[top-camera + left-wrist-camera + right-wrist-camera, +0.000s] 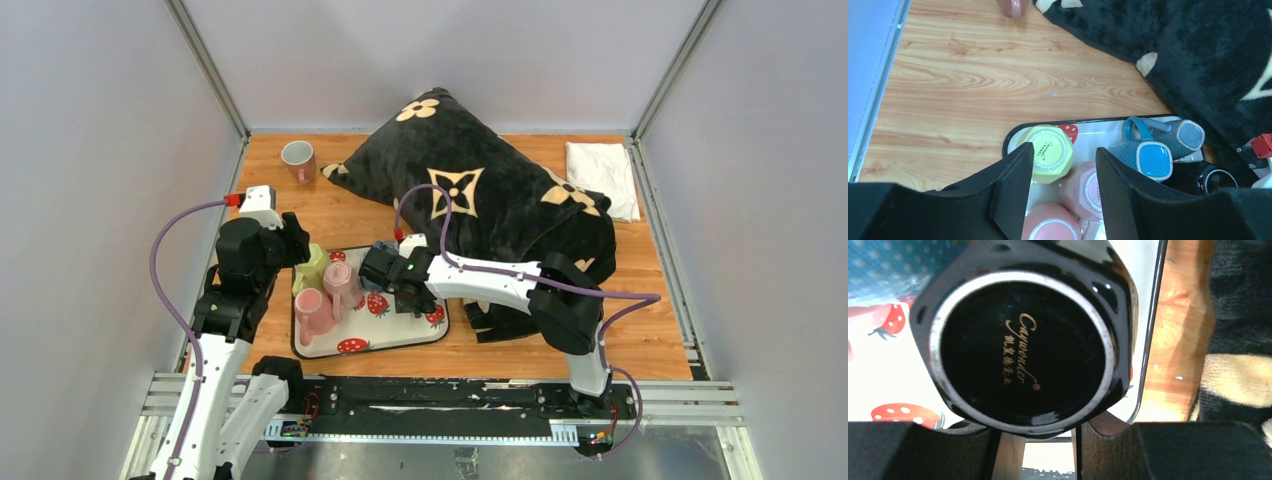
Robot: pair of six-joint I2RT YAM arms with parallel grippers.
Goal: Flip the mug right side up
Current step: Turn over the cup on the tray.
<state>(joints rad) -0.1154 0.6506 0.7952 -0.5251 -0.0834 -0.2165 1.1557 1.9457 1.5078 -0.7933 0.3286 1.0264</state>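
A glossy black mug [1023,340] is bottom up, its base filling the right wrist view; it also shows at the tray's right end in the left wrist view [1215,180]. My right gripper [1038,432] reaches down beside its wall with the jaws close together, not yet shut on the mug; the mug hides the fingertips and its handle. In the top view this gripper [383,268] is over the strawberry tray [400,330]. My left gripper [1064,155] is open and empty, above a yellow mug [1048,152] and a pink mug [1085,192], both bottom up.
The tray also holds a second pink mug [1050,225] and two blue mugs [1145,157] [1185,135]. An upright mug [298,160] stands at the back left. A large black pillow [480,190] lies behind the tray, a white cloth [603,175] at the back right.
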